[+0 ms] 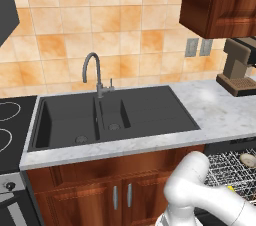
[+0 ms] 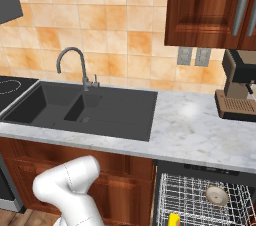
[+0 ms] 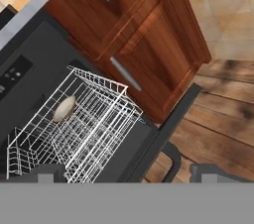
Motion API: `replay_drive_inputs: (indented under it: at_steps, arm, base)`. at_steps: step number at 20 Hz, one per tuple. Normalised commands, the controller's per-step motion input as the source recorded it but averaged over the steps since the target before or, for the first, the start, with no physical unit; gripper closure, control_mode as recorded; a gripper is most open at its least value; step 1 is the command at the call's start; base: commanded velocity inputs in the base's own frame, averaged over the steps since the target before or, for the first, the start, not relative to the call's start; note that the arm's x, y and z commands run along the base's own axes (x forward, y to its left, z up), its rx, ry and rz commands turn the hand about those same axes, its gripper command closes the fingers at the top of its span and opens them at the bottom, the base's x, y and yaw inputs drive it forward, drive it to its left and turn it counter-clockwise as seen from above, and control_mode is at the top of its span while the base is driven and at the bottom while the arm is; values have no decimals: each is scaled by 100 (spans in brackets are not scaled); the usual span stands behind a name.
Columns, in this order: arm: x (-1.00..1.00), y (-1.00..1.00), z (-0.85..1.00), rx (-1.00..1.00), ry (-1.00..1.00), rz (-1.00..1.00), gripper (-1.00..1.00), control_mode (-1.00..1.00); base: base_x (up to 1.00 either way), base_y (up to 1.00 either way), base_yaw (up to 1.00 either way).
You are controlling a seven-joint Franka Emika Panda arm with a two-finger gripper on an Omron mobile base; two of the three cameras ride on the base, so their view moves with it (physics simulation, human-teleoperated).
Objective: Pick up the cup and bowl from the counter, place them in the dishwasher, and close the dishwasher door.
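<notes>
The dishwasher (image 2: 202,197) is seen open below the counter (image 2: 195,130), its wire rack (image 3: 79,129) drawn out. The bowl (image 2: 217,195) is seated in the rack, as all three views confirm. The cup (image 2: 173,219) is visible in the rack's front part in the two base views; the hand view omits it. The lowered dishwasher door (image 3: 171,119) and its bar handle (image 3: 173,161) are shown in the hand view. The gripper (image 3: 126,172) is held above the rack, fingers fully apart, nothing between them.

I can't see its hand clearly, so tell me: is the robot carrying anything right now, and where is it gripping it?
Nothing is held. The gripper is open and empty above the dishwasher door; the bowl sits in the rack.
</notes>
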Motion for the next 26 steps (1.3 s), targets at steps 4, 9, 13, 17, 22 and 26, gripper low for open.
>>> replay_drive_inputs:
  at_steps: [4, 9, 13, 17, 22, 26]
  arm:
    - [-10, 0, -36, 0, 0, 0, -100, -100]
    - [-16, 0, -33, 0, 0, 0, -100, -100]
    - [-18, 0, -28, 0, 0, 0, -100, -100]
    - [-14, 0, -26, 0, 0, 0, -100, -100]
    - [-12, 0, -28, 0, 0, 0, -100, -100]
    - [-9, 0, -26, 0, 0, 0, -100, -100]
  base:
    - [0, 0, 0]
    - [0, 0, 0]
    - [0, 0, 0]
    - [0, 0, 0]
    - [0, 0, 0]
    - [0, 0, 0]
